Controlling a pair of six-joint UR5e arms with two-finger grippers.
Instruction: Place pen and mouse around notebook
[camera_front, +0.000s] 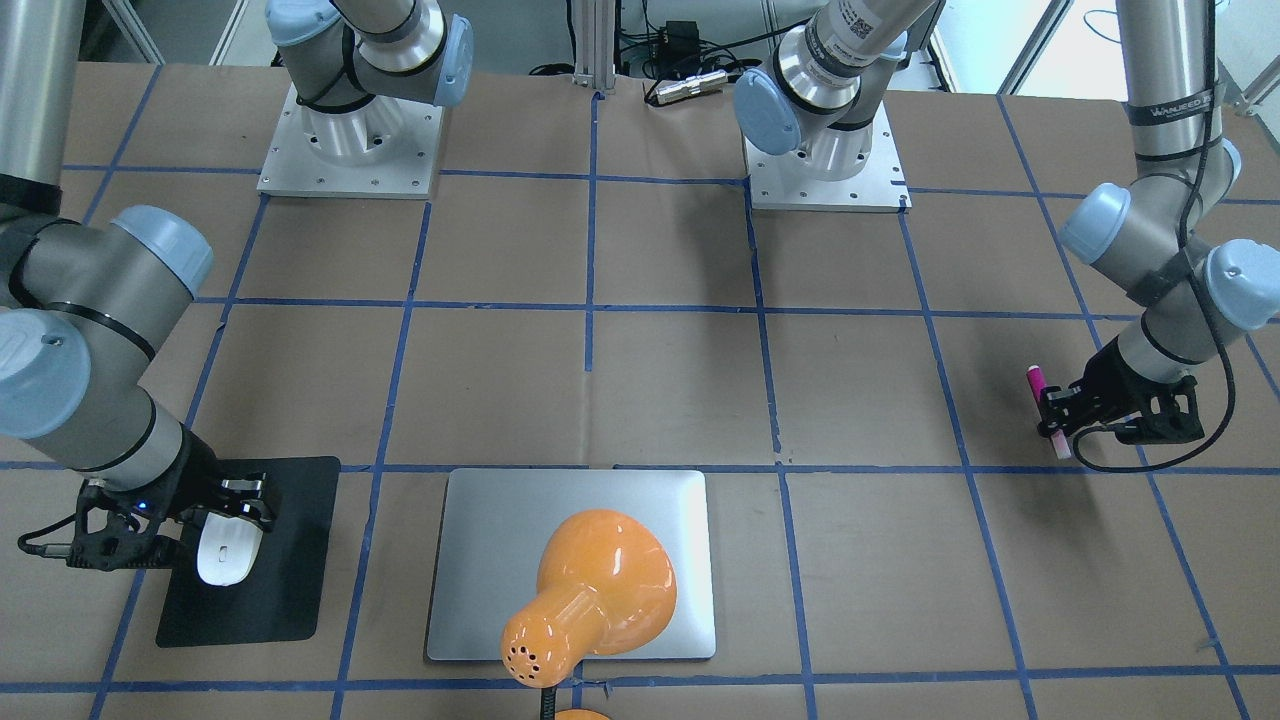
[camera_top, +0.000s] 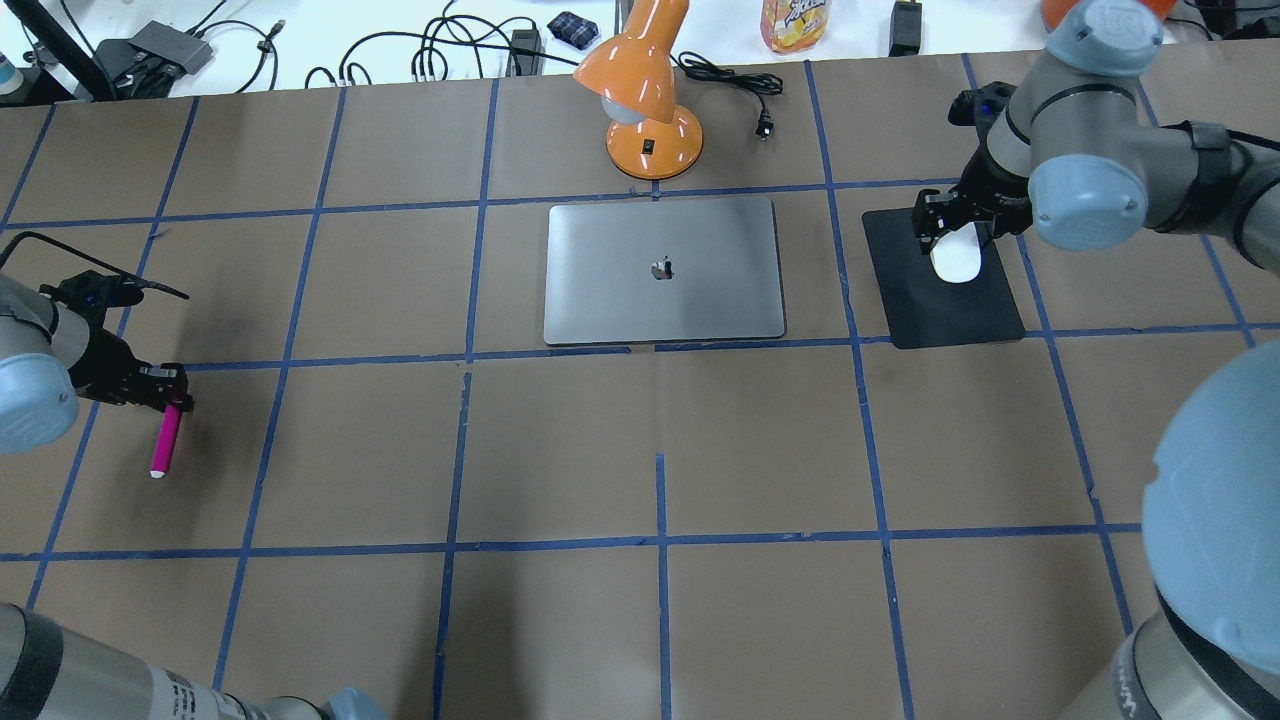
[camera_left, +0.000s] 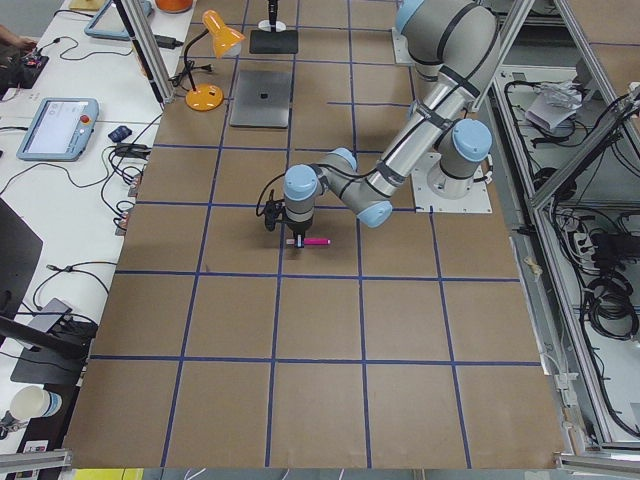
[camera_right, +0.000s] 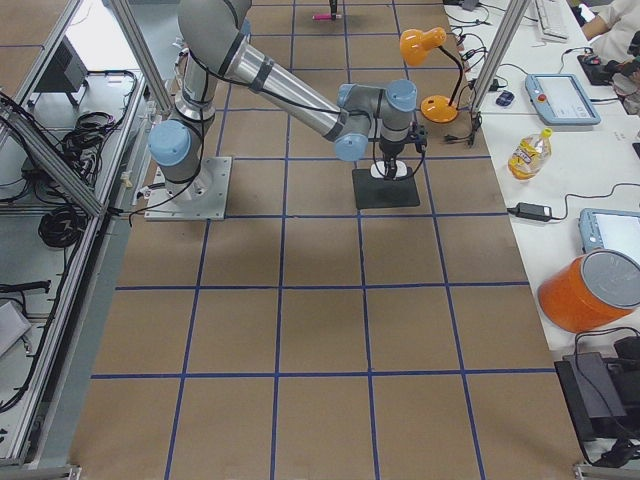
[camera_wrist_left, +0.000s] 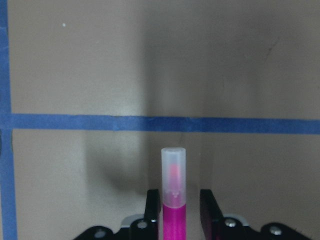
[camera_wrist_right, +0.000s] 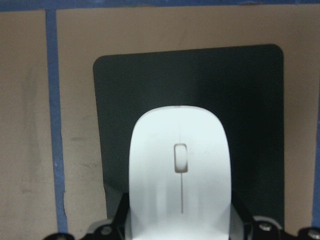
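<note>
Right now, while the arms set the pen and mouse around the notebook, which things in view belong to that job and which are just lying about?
Belong to the job:
pen, at the left gripper
mouse, at the right gripper
notebook

Just lying about:
orange lamp
black mat under the mouse
yellow bottle
cables along the far edge

Right fingers (camera_right: 383, 164) hold mouse (camera_right: 385, 174) over black mat (camera_right: 392, 194). Orange lamp (camera_right: 421, 45) beyond.
</note>
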